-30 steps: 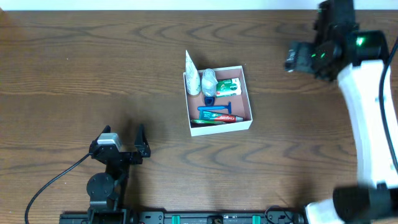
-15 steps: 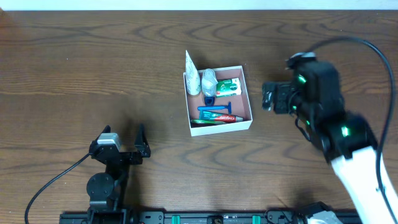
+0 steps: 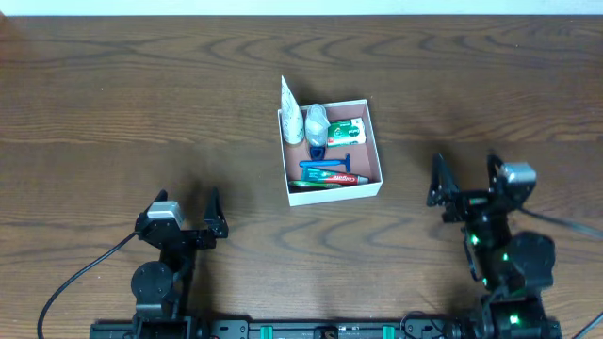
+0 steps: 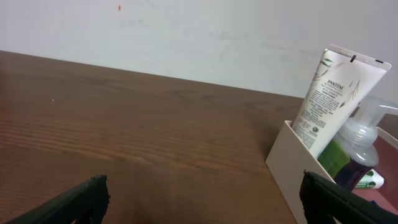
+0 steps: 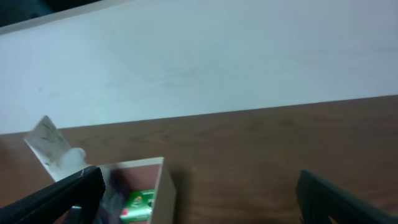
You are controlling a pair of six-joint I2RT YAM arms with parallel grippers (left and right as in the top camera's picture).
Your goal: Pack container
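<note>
Now: your container (image 3: pixel 334 194) sits central on worktop (image 3: pixel 141 94), toiletries (image 3: pixel 341 132) inside; left fingers (image 3: pixel 214 201) and right fingers (image 3: pixel 436 179) both spread, empty, well apart from it.

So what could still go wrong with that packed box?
The white tube stands on end against a wall of the box, well above the rim; a nudge could tip it out. The pump bottle beside it also rises above the rim, so either might topple if the box is moved.
</note>
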